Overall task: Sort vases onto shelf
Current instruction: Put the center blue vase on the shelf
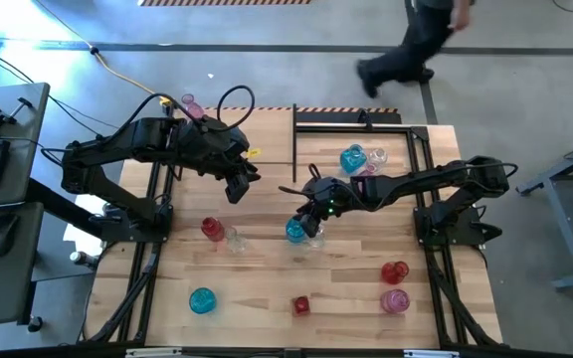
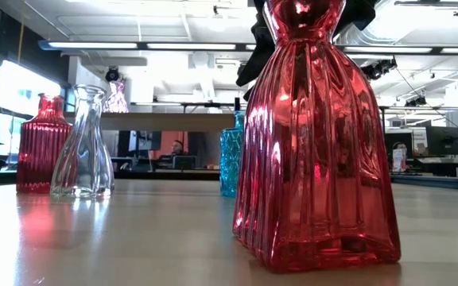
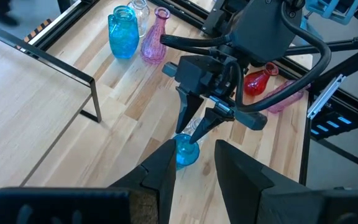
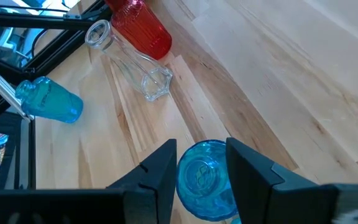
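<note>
Your right end effector (image 1: 306, 225) hangs over the middle of the surface (image 1: 267, 288), just in front of the shelf (image 1: 346, 199), and the blue vase (image 1: 295, 231) stands directly under it. In the right wrist view, that blue vase (image 4: 202, 179) sits between the two fingers (image 4: 157, 171), its open mouth turned up toward the camera, so its long axis is upright and runs along the approach. The fingers stand narrow and bracket the vase closely; from these pictures you cannot tell whether they press the glass or only flank it.

The left end effector (image 1: 237, 189) hovers nearer the surface's far-left part, fingers narrow and holding nothing, looking across at the right arm. It is farther from the blue vase, so the right arm is clearly the one to use.

The left wrist view gives you what the right wrist view does not: the right end effector (image 3: 194, 130) coming down on the vase from above, and beyond it the vases grouped on the table to the right of the shelf, a blue one (image 3: 122, 34) and a pink one (image 3: 155, 38) among them. The goal lies farther back from you.

The low view is mostly filled by a red vase (image 2: 316, 135) and shows little of the grasp.
</note>
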### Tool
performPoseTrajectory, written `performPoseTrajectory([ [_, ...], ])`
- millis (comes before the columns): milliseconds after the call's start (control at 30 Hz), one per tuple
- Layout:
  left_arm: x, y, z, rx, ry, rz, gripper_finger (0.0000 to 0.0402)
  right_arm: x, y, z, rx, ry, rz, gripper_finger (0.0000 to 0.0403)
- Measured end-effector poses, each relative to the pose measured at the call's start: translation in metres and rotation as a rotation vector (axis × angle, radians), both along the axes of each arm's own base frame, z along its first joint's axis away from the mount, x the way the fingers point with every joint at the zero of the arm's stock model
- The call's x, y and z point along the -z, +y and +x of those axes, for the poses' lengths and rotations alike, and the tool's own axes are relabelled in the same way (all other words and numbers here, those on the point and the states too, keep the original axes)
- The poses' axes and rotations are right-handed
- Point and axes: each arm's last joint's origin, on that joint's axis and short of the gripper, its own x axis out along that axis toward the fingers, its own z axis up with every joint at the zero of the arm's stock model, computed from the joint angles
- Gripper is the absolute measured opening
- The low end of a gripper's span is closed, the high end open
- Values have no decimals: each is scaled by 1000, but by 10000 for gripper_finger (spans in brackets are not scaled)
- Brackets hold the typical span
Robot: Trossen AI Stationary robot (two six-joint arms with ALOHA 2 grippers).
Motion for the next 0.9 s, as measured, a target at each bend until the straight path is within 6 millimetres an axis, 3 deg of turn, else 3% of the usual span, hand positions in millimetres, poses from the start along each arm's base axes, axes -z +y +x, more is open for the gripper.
performPoseTrajectory([
  [733, 0, 0, 0, 0, 0, 0, 101, 0, 1, 0, -19, 1, 16, 117],
  [900, 0, 0, 0, 1, 0, 0, 101, -31, 2, 9, -40, -31, -23, 117],
])
